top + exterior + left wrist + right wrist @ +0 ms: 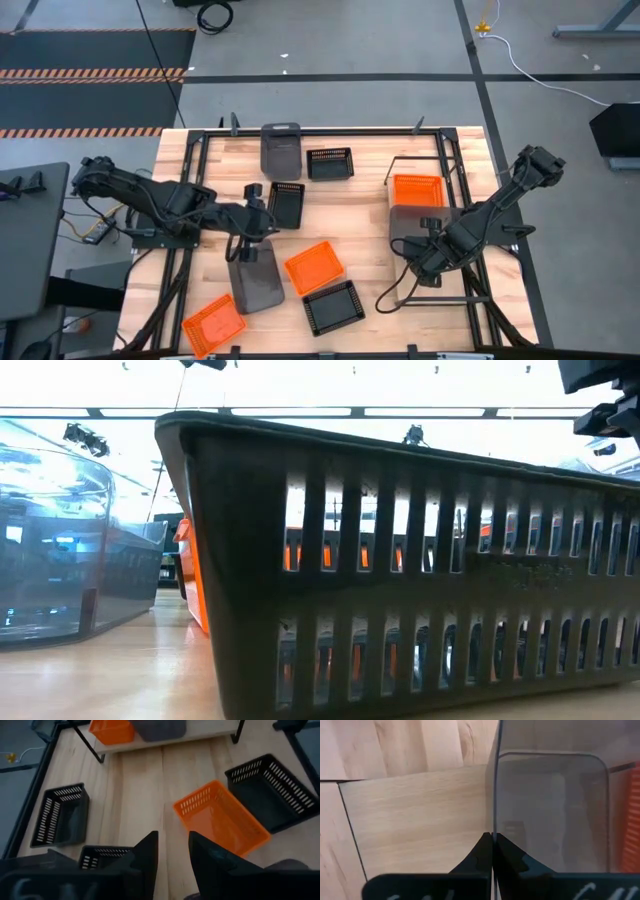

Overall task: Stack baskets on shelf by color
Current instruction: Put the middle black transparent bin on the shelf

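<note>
Right: set the grey basket square on the shelf, clear of the orange one

Broadly, the tabletop (210, 160) carries loose baskets across its middle and near edge, and the shelf (440, 150) stands by its right edge. On the shelf an orange basket (417, 189) sits towards the far edge, and a grey basket (408, 222) is just beside it on the near side; whether the two touch I cannot tell.

The right claw (492, 840) has its fingers pinched shut on one thin wall of that grey basket, over the pale board. The step in hand looks to be placing it. A grip on one wall lets the basket tip, so it should go down level and flat. It should also stay apart from the orange one, leaving each colour its own stack. The fingers should part only once the base sits flat, then lift straight up so the wall is not dragged.

The left claw (172, 837) hovers over the middle of the tabletop, fingers a little apart and holding nothing. A second grey basket (257, 284) lies close by, a sensible next pick
</note>
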